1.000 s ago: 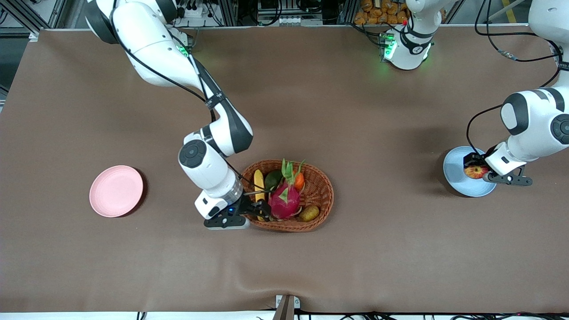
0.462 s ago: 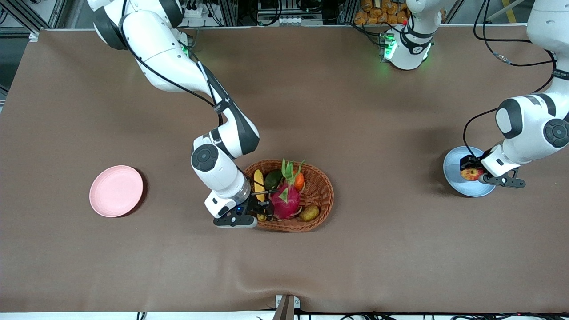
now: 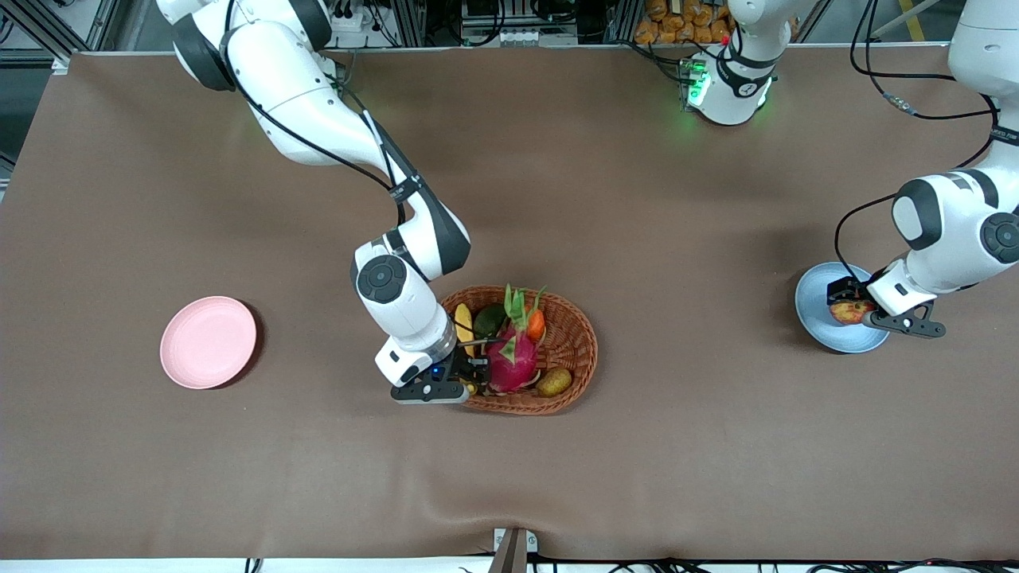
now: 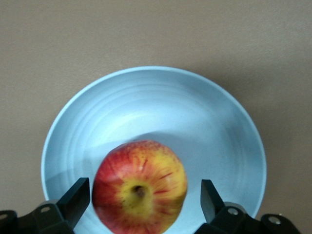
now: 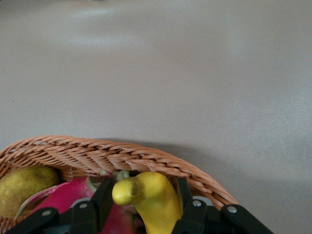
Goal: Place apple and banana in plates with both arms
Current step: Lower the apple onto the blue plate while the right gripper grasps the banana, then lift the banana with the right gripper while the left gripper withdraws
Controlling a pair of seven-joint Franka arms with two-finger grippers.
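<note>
Left gripper has its fingers spread off the one apple, which sits in the blue plate near the left arm's end of the desk, so half done, while the right gripper is closing on the single banana in the wicker basket, pink plate (two plates total) waiting.
</note>
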